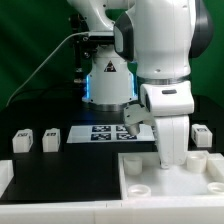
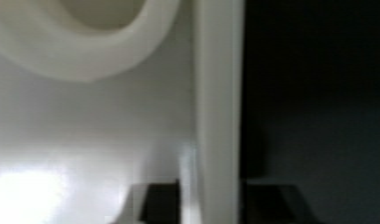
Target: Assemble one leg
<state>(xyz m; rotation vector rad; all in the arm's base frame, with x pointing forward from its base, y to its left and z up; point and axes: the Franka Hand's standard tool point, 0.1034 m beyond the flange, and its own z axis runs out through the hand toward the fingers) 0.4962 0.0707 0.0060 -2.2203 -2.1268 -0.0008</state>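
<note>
Gripper (image 1: 172, 158) is down in the large white walled tray piece (image 1: 127, 170), straddling its wall (image 2: 213, 110); can't tell whether it's clamped. Nearest leg (image 1: 202, 135) sits untouched on the table at the exterior view's right.

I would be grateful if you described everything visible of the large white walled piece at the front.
The white walled piece looks like smooth, glossy plastic: a shallow tray with raised walls and four round sockets in its floor. It lies flat on the black table, at the front toward the exterior view's right, cut off by the frame. The tool reaches down into it; contact cannot be judged.
</note>
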